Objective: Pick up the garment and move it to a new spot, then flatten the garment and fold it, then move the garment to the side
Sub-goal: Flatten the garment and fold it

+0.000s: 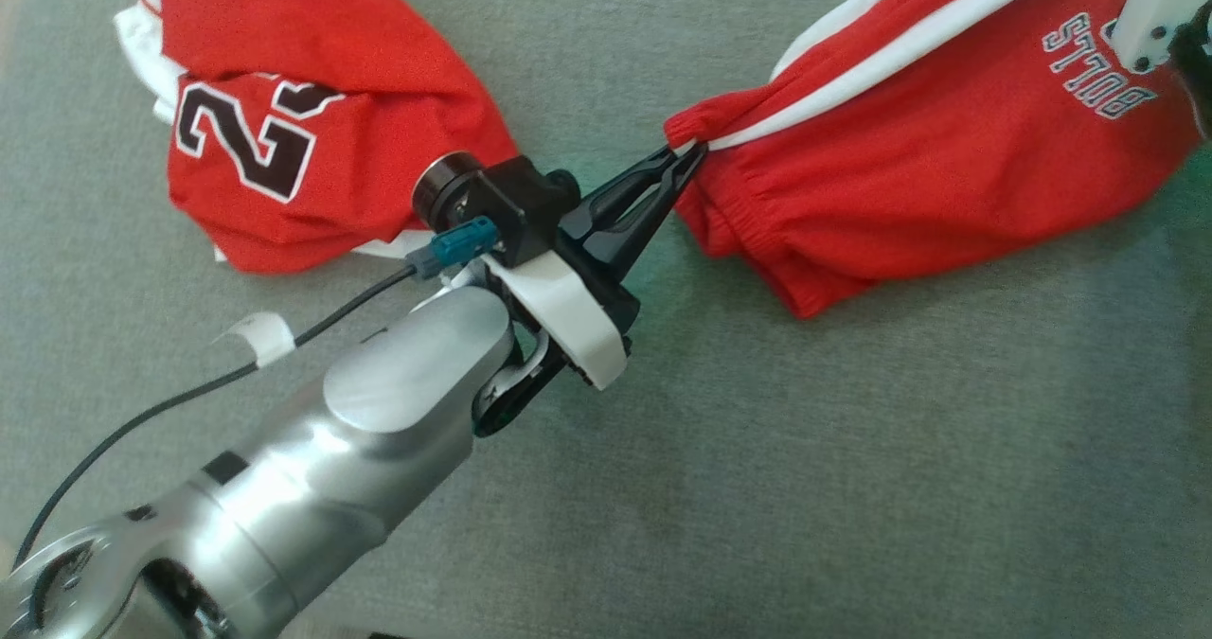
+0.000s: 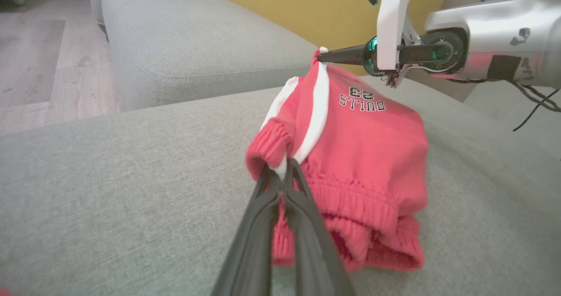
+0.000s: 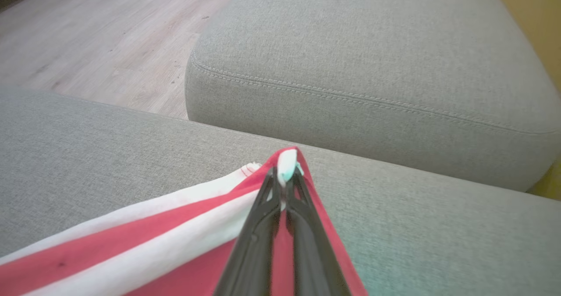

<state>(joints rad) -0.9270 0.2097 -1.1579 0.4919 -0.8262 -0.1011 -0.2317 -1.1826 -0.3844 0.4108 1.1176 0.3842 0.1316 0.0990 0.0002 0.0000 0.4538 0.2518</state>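
The garment is a pair of red shorts with white side stripes and "BULLS 23" lettering, lying bunched on the grey sofa seat. My left gripper is shut on its elastic waistband corner, which the left wrist view shows pinched between the tips of the left gripper. That view also has my right gripper, shut on the far striped corner. In the right wrist view the right gripper pinches red and white cloth. The shorts lie between both grips.
A second red jersey with a dark number lies crumpled at the upper left of the seat. A grey cushion rises behind the shorts, with wooden floor beyond it and a yellow backrest. A black cable trails from my left arm.
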